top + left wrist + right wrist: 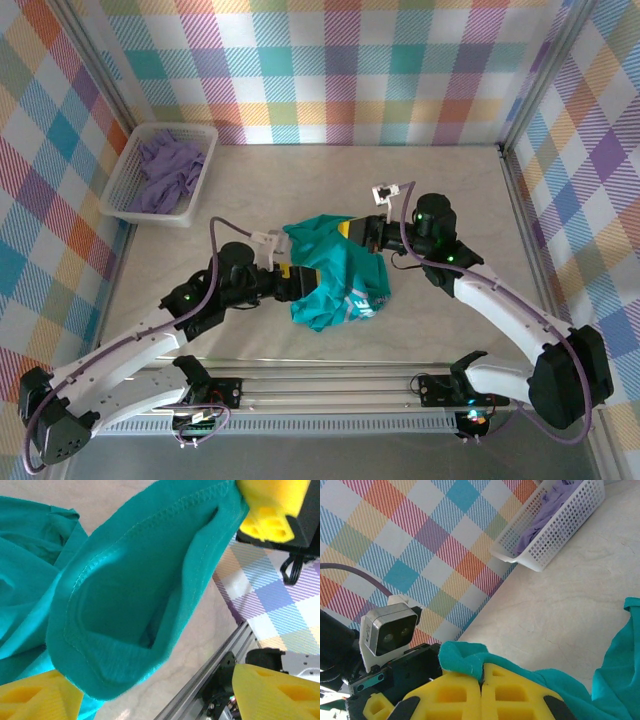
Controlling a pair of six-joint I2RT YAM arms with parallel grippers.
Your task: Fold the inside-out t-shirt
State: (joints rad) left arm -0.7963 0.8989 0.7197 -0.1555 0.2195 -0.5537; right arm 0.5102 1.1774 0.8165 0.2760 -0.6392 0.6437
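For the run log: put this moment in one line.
left tool open at t-shirt | right tool shut on it | t-shirt bunched

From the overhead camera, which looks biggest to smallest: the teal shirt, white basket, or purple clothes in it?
The teal t-shirt and white basket look alike, too close to rank.
Then the purple garment, clearly smallest.

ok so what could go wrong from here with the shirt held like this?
Right gripper pinches only a small bit of the t-shirt edge; it could slip out. Left gripper stands open, hem beside one finger; closing may miss or grab doubled layers. Both grippers sit close together, so contact is possible.
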